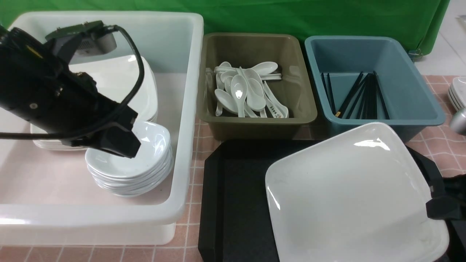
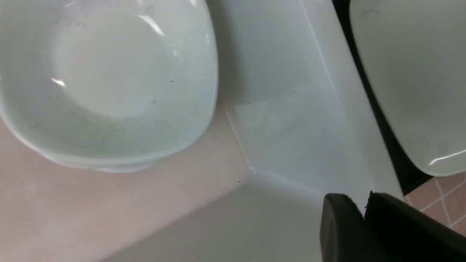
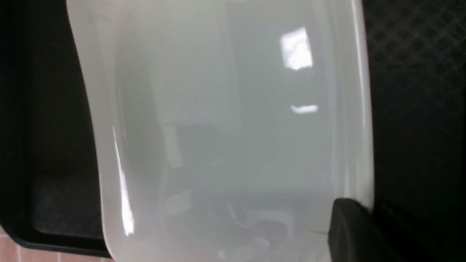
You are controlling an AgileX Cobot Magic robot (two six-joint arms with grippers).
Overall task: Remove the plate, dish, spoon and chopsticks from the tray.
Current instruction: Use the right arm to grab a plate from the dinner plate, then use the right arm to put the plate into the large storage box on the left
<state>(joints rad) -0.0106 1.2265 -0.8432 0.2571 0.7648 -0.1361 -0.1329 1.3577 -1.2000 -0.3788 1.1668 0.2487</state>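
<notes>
White tub (image 1: 189, 109): large translucent white plastic tub on the left of the pink-tiled desk (image 1: 444, 145). It holds a pile of white square plates (image 1: 120, 76) at the back and a dish stack (image 1: 131, 178) nearer the front.
Black tray (image 1: 236, 189): big black plastic tray with cut-off corners, just in front of the two smaller tubs. Only one item shows on it.
Plate (image 1: 349, 196): large flat glossy white square plate over the tray's right half. Its far corner shows against the blue tub (raised or merely tilted, I cannot tell).
Blue tub (image 1: 400, 65): blue plastic, holding thin black chopsticks (image 1: 364, 94).
Olive tub (image 1: 255, 47): olive plastic, holding white soup spoons (image 1: 240, 91). No spoon or sticks show on the tray.
Left arm (image 1: 54, 94): over the dish stack, jaws together and holding nothing.
Right arm (image 1: 446, 205): at the plate's right rim. One jaw lies on top of the rim and the other is hidden beneath, so by the look of it they are clamped on the plate.
Top dish (image 2: 109, 80): small pale bluish-white rounded-square bowl, resting on its stack inside the white tub.
Step in hand: probably lifting the plate off the tray.
Doing it well: pinch deep on the slick rim and raise the plate until it clears the tray's edge. Keep it level, since all its weight hangs from one side. Draw the left arm clear before crossing to the white tub, then set the plate squarely on the pile.
</notes>
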